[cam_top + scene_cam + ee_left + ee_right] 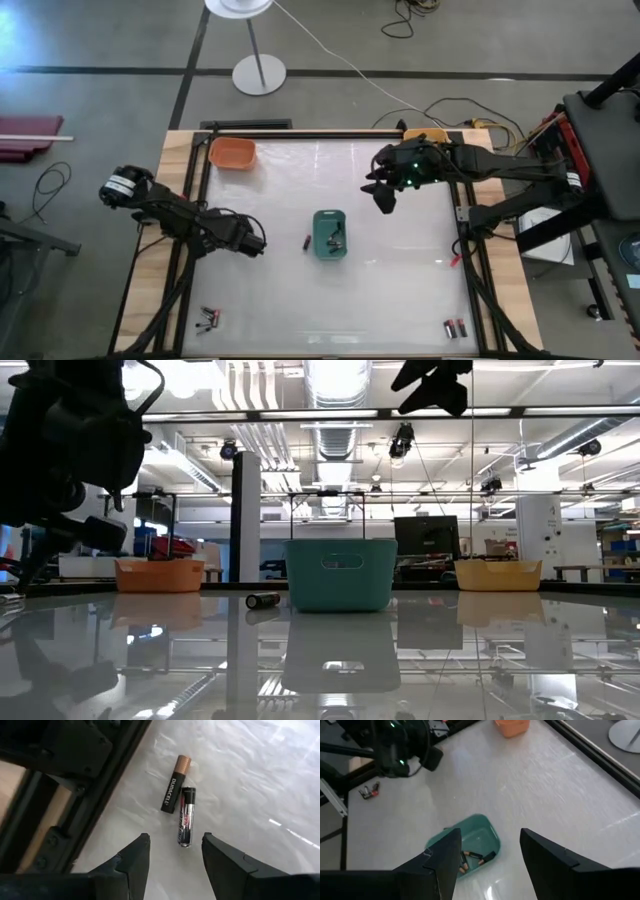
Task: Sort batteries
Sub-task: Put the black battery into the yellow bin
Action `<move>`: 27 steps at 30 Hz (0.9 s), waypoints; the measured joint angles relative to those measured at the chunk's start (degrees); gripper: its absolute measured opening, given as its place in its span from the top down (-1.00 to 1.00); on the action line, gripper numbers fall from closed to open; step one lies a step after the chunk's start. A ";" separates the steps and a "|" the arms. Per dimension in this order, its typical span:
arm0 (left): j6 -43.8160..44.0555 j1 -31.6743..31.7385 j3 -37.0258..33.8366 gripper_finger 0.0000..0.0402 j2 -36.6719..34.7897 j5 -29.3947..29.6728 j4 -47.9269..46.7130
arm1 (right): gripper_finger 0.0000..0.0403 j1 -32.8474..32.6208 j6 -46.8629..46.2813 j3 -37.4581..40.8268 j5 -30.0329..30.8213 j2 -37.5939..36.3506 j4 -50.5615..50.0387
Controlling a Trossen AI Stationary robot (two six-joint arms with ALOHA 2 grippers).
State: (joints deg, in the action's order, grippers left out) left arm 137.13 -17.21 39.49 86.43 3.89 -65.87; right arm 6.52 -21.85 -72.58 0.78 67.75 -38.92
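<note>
On the left side of the glossy white tabletop (400,290), my left claw (172,851) hangs with its fingers spread and empty over two cells lying side by side and touching: a black cylindrical battery with a copper end (175,783) and a slimmer black-and-silver battery with red lettering (186,817). That closeness is my first worry. If I come down as lined up now, I judge one finger could land on the copper-ended cell and roll it away, or I could pinch both at once and drop mixed sizes into one bin.

My right claw (489,851), also spread and holding nothing, hovers high to the right of and behind the small teal plastic bin (487,834), which already holds several dark cells. One loose dark battery (307,241) lies just beside that bin; a careless sweep could knock it rolling on the slick surface.

The orange plastic bin (232,153) sits at the far left corner, a yellow bin (497,574) at the far right. More batteries wait near the front left (209,318) and front right (455,327) edges, where I reckon a nudge could send them off.
</note>
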 joint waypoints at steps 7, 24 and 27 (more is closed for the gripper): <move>1.91 0.00 -2.77 0.20 0.47 1.78 2.59 | 0.04 0.00 0.02 -0.92 0.02 -0.07 -0.26; 0.01 0.12 -3.18 0.36 0.47 6.64 7.21 | 0.15 0.00 -0.70 -0.92 0.11 -0.22 -1.40; -1.27 0.16 -3.81 0.50 0.46 7.18 7.74 | 0.18 0.00 -0.68 -0.92 0.22 -0.22 -1.33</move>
State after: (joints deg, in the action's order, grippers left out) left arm 135.86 -17.05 35.68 86.89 11.07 -58.13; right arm 6.52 -22.52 -73.49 0.99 67.53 -40.25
